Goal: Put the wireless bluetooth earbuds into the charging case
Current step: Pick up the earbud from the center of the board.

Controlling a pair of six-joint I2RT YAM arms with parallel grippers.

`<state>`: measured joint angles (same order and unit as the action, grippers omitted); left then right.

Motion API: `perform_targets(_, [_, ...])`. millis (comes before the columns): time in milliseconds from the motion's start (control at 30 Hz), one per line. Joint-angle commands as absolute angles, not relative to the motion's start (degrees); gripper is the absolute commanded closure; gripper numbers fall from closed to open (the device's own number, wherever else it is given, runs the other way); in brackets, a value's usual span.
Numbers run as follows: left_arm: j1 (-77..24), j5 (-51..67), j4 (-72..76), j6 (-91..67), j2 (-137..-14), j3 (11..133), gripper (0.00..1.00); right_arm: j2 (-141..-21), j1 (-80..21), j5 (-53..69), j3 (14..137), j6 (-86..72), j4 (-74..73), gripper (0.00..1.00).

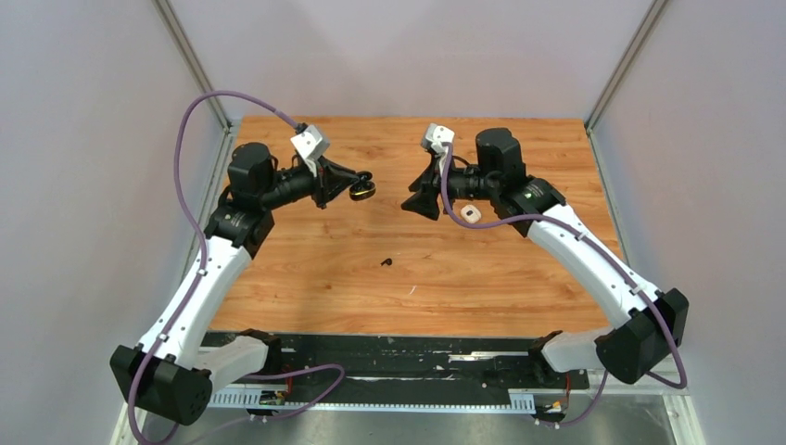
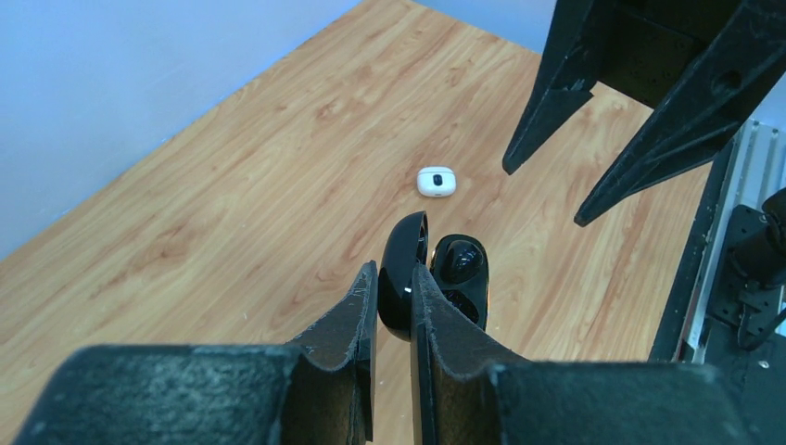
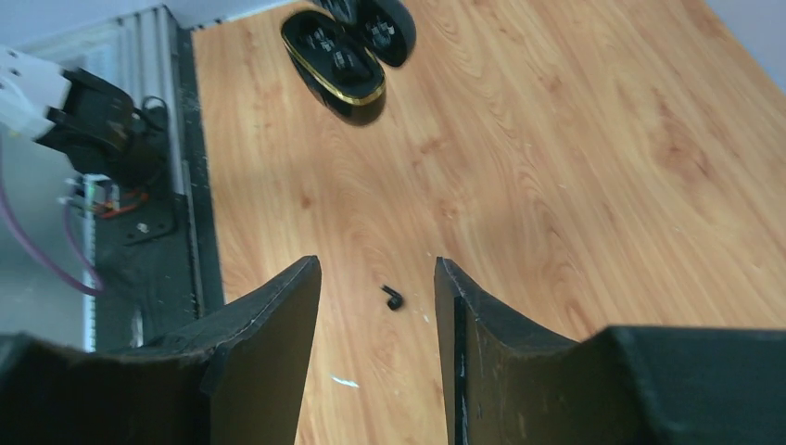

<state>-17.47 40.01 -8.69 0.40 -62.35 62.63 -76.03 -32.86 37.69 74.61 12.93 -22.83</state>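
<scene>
The open case (image 2: pixel 461 269) is pinched by the left gripper (image 2: pixel 394 289). The spread, empty right gripper (image 3: pixel 377 278) is off to the right of the case.

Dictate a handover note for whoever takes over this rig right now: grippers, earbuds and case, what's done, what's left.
Left gripper: shut on the open black charging case.
Right gripper: open, off to the right of that case; a loose black earbud is on the table.
White case sits on the table by the right arm.
Done: black case is open.
Left: pick that earbud and seat it; whether others are already seated is unclear.
</scene>
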Motion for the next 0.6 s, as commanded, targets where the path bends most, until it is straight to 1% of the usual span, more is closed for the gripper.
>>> perform_targets(0, [-17.2, 41.0, -8.3, 3.8, -60.3, 61.9, 1.0, -78.3, -32.9, 46.1, 80.9, 6.7, -18.9, 0.51])
perform_targets(100, [-17.1, 42.1, -8.4, 3.8, -60.0, 61.6, 1.0, -80.3, -32.9, 48.1, 83.4, 7.7, -18.6, 0.51])
perform_targets(300, [-17.1, 46.1, -7.3, 3.8, -58.9, 60.2, 1.0, -84.8, -32.5, 50.5, 89.0, 1.1, -16.5, 0.51])
perform_targets(500, [-17.1, 49.1, -9.2, 5.8, -58.4, 60.6, 1.0, -86.5, -32.5, 54.1, 89.5, 0.5, -15.7, 0.57])
perform_targets(567, [-17.1, 48.9, -9.3, 5.6, -58.4, 60.6, 1.0, -86.5, -32.5, 53.2, 89.0, 1.1, -15.7, 0.59])
